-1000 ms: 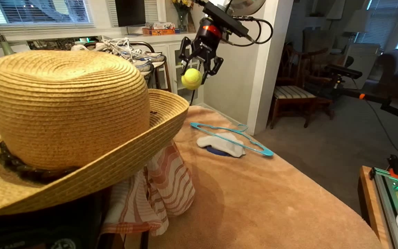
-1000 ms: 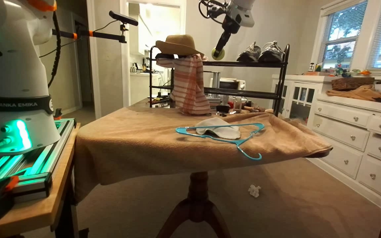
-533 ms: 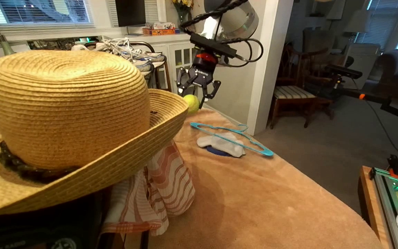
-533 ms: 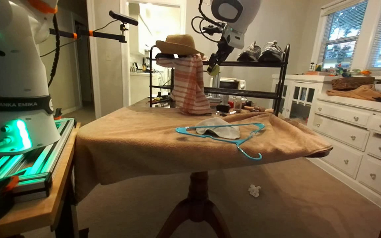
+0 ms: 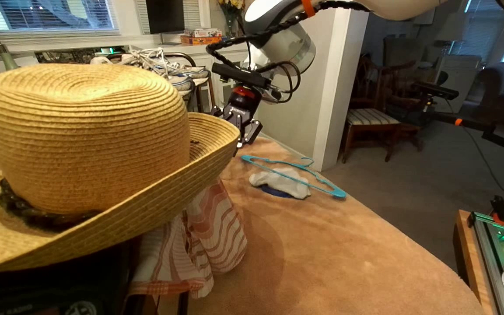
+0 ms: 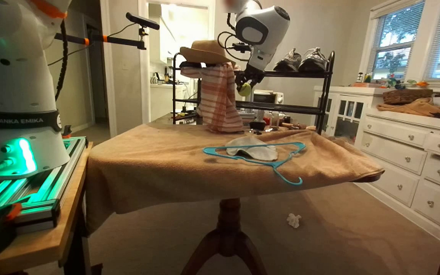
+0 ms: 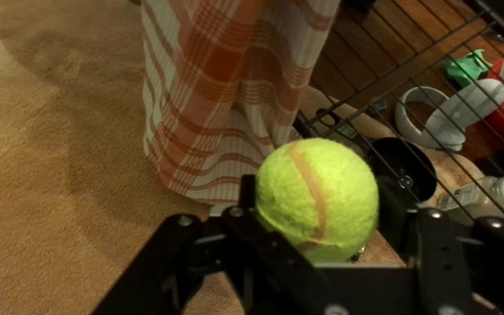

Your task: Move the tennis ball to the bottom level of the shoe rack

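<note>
Gripper (image 7: pixel 316 197) clamps the tennis ball (image 7: pixel 322 192) near the shoe rack (image 6: pixel 292 74); grasp done, 2 steps seem left: placement on bottom level (image 6: pixel 281 107), release.

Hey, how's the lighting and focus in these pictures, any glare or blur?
Wrist view: the pincer looks soft, out of focus, and the tan cloth is partly shadowed; in an exterior view, the doorway is washed out and the green base light glares.

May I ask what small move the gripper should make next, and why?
Probably ease the tennis ball inward over the bottom shelf: the gripper holds it at a height that looks between this and the upper shelf, beside the towel.
</note>
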`<state>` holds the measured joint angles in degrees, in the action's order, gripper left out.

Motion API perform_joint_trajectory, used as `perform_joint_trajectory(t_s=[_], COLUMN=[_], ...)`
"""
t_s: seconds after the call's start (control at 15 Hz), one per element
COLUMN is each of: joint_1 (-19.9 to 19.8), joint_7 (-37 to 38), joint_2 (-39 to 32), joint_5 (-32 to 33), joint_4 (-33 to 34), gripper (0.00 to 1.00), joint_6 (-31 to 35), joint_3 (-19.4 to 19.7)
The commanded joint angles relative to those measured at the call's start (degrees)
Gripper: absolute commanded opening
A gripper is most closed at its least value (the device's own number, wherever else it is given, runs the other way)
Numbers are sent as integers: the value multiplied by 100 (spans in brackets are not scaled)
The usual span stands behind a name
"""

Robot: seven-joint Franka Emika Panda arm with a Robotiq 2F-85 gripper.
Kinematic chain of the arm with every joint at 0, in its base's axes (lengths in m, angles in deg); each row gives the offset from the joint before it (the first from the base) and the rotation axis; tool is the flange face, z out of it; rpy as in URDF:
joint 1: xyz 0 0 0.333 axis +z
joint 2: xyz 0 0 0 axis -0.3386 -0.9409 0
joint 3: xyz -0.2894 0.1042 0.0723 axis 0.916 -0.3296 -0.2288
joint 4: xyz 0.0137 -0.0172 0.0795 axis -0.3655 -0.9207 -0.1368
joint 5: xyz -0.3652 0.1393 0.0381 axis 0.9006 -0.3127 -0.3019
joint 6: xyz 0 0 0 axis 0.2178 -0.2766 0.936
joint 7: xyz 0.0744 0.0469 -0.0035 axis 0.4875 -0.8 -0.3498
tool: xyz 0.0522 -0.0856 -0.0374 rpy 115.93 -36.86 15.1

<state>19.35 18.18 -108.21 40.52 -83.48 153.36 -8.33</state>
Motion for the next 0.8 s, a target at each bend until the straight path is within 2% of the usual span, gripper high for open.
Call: perform_joint_trajectory(t_s=[0.0,0.13,0.2,0.47,0.53,0.73], joint_1=[-29,-91,1,-12,-13,-69], joint_7=[287,18,128,103,103,134], joint_2=[38,56,-17,-14,-14,-322], joint_5=[-780,-1360,-924,-1223,-1231,-1479], joint_4=[-360,-404,-256,-266,-266,-59], gripper=[42,42,67,67,42,42], joint_6=[689,890,642,722,723,775], joint_3=[-61,-183,-7,-57,-58,-115])
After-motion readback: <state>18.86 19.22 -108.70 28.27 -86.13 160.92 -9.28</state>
